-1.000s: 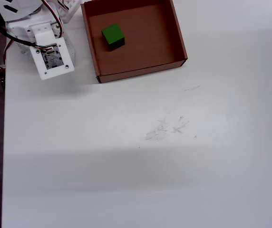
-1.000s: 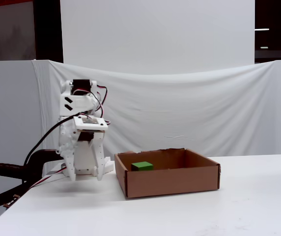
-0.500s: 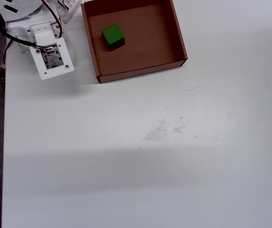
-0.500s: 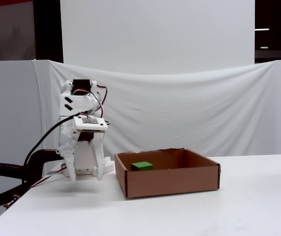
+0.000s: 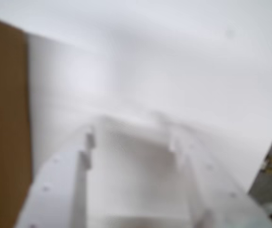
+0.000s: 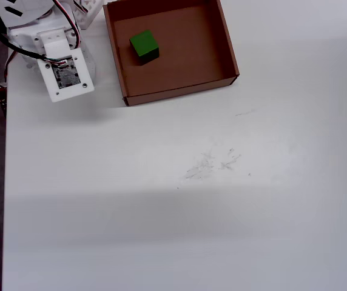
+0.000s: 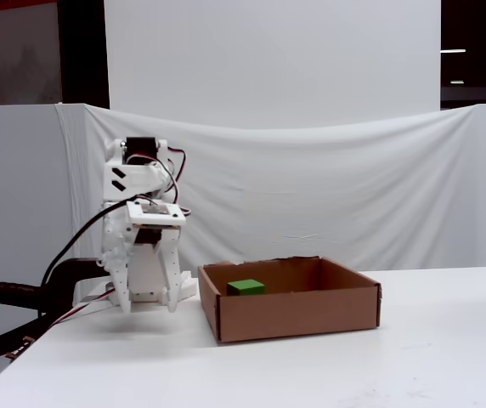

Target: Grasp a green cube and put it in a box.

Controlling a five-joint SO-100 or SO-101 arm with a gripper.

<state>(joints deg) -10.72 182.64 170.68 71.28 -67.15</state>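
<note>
The green cube (image 6: 144, 45) lies inside the brown cardboard box (image 6: 176, 94), near its back left corner in the overhead view. In the fixed view, the green cube (image 7: 245, 287) shows just above the front wall of the box (image 7: 294, 314). My white gripper (image 7: 147, 304) hangs folded down to the left of the box, apart from it, with nothing in it. The blurred wrist view shows the gripper (image 5: 126, 121) with its jaws apart over bare table, and a side of the box (image 5: 3, 118) at the left edge. From overhead, the arm's wrist plate (image 6: 64, 76) hides the fingers.
The white table (image 6: 192, 200) stretches in front and to the right of the box. Its left edge (image 6: 3, 182) runs close beside the arm. A white cloth backdrop (image 7: 328, 187) hangs behind the table. Black cables (image 7: 22, 297) trail off the left side.
</note>
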